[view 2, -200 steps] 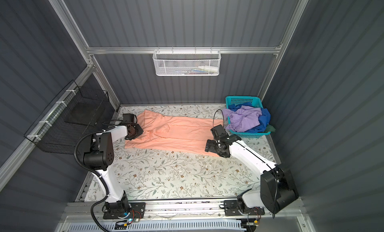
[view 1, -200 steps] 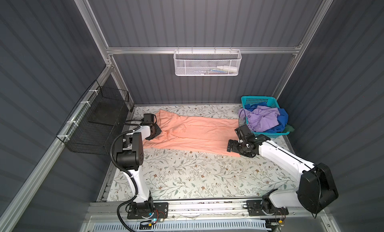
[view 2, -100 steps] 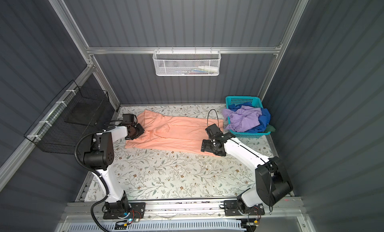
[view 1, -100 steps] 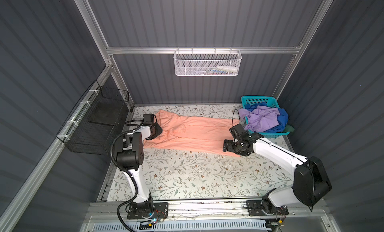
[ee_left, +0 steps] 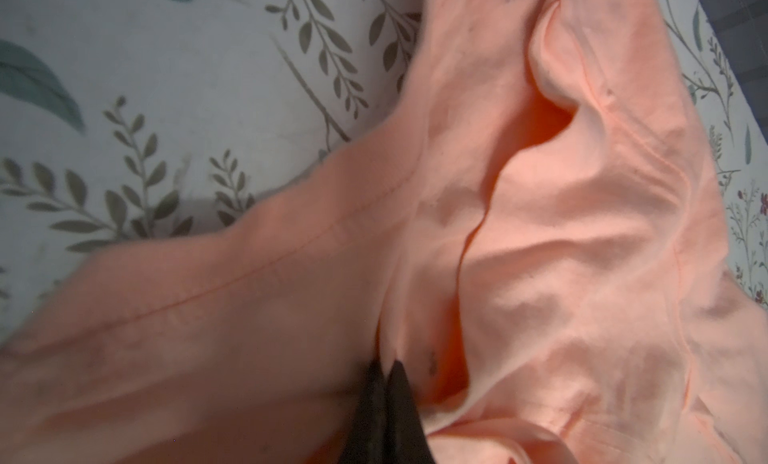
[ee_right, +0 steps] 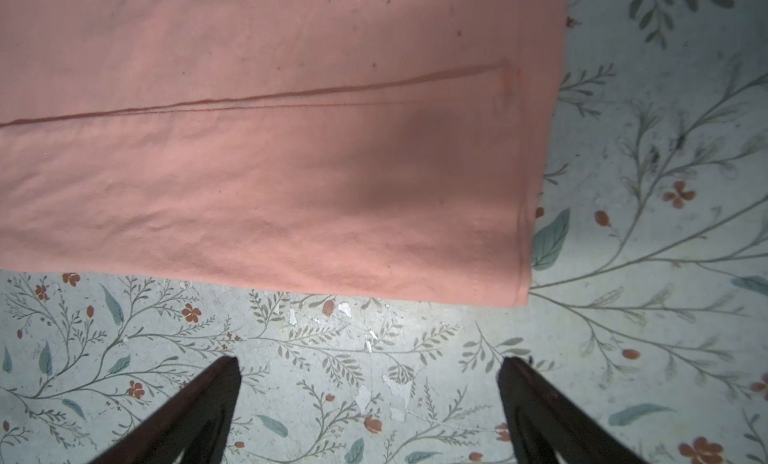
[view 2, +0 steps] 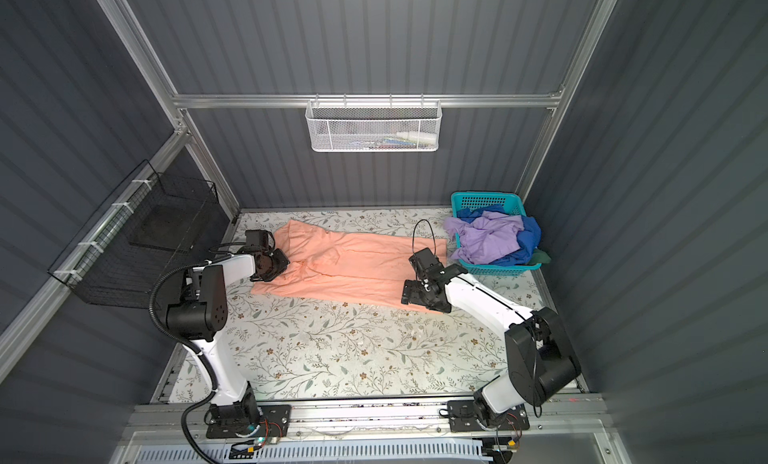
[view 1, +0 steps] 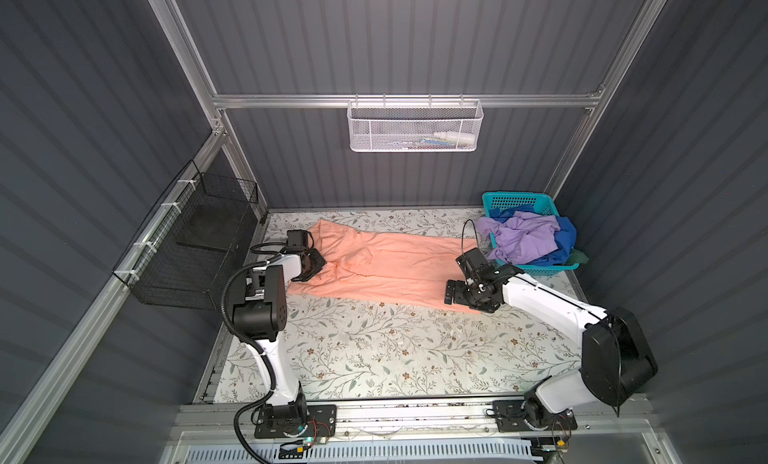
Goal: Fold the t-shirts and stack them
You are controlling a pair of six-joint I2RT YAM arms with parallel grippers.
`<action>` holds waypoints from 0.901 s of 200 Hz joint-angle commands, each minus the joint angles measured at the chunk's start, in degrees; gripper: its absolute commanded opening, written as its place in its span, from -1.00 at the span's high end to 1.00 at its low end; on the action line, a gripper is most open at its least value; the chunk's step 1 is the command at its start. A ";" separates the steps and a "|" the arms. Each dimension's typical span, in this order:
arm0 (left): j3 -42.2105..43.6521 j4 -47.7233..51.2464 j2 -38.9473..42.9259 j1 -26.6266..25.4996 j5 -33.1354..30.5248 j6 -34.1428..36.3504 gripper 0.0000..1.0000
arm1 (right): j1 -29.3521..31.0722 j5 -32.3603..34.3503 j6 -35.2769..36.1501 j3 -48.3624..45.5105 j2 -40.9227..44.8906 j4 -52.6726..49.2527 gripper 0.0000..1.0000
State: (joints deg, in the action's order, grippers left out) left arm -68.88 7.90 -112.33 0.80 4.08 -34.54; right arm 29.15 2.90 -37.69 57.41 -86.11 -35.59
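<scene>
Sliding left since a moment ago, the right gripper [ee_right: 370, 362] hangs wide open over the flowery table [ee_right: 623, 358] just in front of the near corner of the peach t-shirt [view 1: 386, 266], while farther back the left gripper [ee_left: 386, 364] has pinched shut on that shirt's bunched end.

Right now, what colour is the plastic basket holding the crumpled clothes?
Teal: the perforated plastic basket shows best in a top view.
</scene>
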 commanded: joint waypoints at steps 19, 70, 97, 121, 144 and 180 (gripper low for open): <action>-2.16 4.75 1.77 -0.18 0.32 1.08 1.00 | 0.31 0.78 0.54 3.06 -1.20 -0.71 -0.98; -7.54 7.24 0.70 -0.18 -0.36 1.38 1.00 | 4.48 2.99 5.74 9.52 -6.73 -0.20 -0.92; -10.12 8.89 -0.39 -0.18 -0.82 1.82 1.00 | 7.41 2.68 10.71 14.34 -10.72 1.76 -0.86; -11.40 9.73 -1.22 -0.18 -0.82 1.89 1.00 | 8.91 -1.36 14.03 19.43 -14.39 4.87 -0.77; -11.38 9.97 -1.15 -0.18 -1.72 2.13 1.00 | 10.29 -6.57 16.23 24.13 -18.08 9.68 -0.71; -11.45 10.29 -1.96 -0.18 -2.14 2.30 1.00 | 12.31 -13.46 17.62 32.68 -27.57 16.43 -0.49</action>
State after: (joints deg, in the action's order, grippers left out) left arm -78.81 16.34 -112.64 0.80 2.79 -33.43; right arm 39.97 -4.43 -22.52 85.27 -108.18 -24.91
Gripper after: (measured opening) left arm 0.048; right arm 0.762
